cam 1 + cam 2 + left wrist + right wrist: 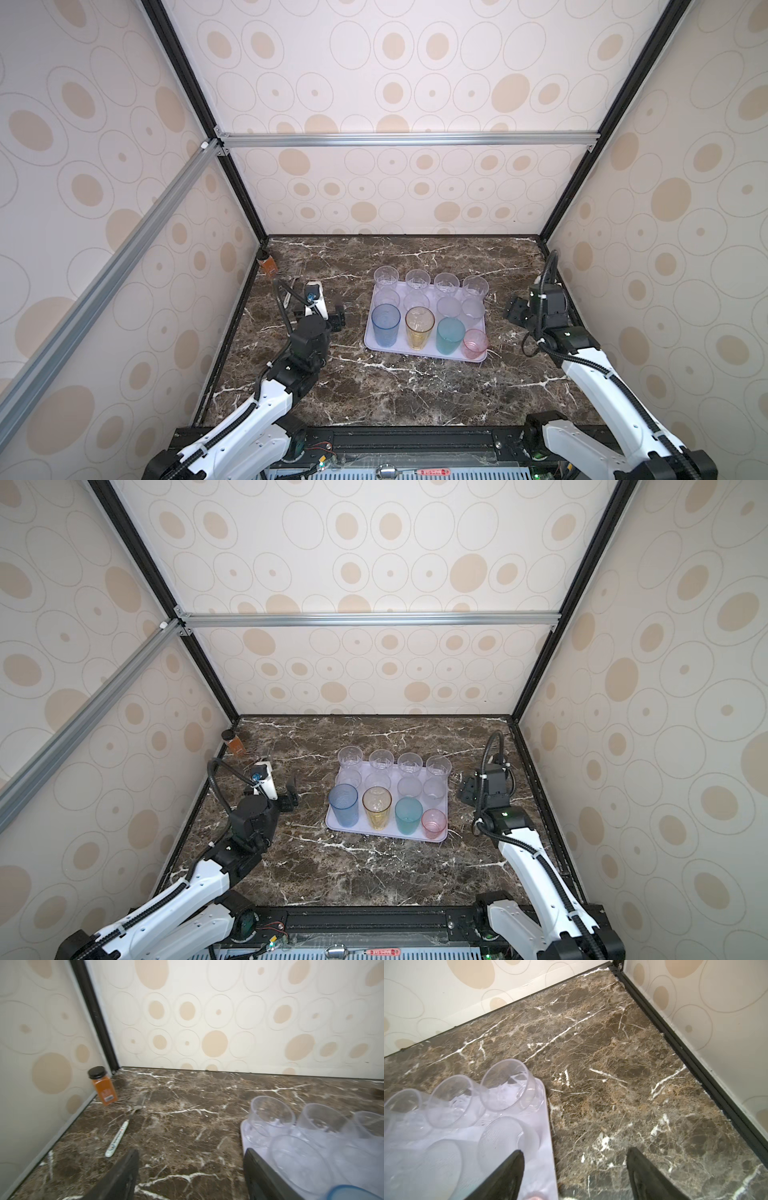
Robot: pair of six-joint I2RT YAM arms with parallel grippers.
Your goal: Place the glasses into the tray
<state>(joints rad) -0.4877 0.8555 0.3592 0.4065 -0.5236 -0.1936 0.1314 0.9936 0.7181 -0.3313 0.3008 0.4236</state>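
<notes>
The pale lavender tray [415,353] lies at mid table in both top views, and all the glasses I can see stand upright inside it. Several clear glasses [386,276] fill its far rows beside two frosted ones [473,309]. Along its near edge stand a blue [385,324], an amber [419,326], a teal [450,334] and a small pink glass [475,343]. My left gripper [338,318] [191,1153] hovers open left of the tray [245,1132], holding nothing. My right gripper [515,313] [575,1151] is open and empty over the marble right of the tray.
A small amber bottle [267,264] [102,1086] with a dark cap stands in the far left corner. A white-handled fork [122,1132] lies on the marble near it. Patterned walls enclose the table on three sides.
</notes>
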